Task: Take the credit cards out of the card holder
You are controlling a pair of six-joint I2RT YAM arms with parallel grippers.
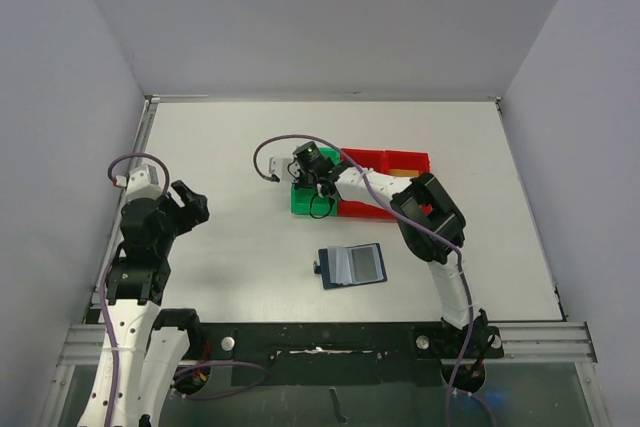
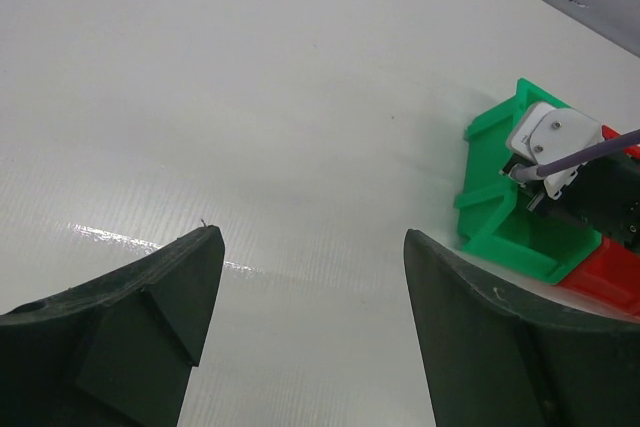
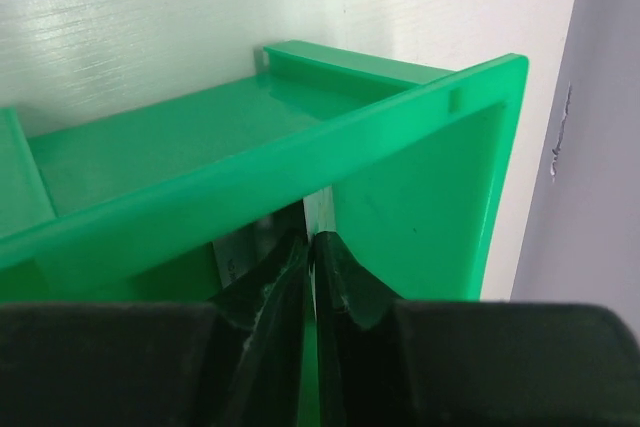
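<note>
The card holder (image 1: 352,266), a dark navy wallet, lies open on the table in front of the right arm, its pale clear pockets facing up. My right gripper (image 1: 312,190) reaches down into the green tray (image 1: 300,203). In the right wrist view the right gripper (image 3: 312,239) has its jaws pressed together on a thin pale silver-grey card (image 3: 320,209) against the green tray wall (image 3: 420,207). My left gripper (image 1: 190,203) hangs open and empty over bare table at the left, fingers wide apart (image 2: 312,237). The black and gold-orange cards do not show.
Red trays (image 1: 385,162) sit beside the green tray, under the right arm. The green tray also shows at the right edge of the left wrist view (image 2: 500,237). Grey walls enclose the table on three sides.
</note>
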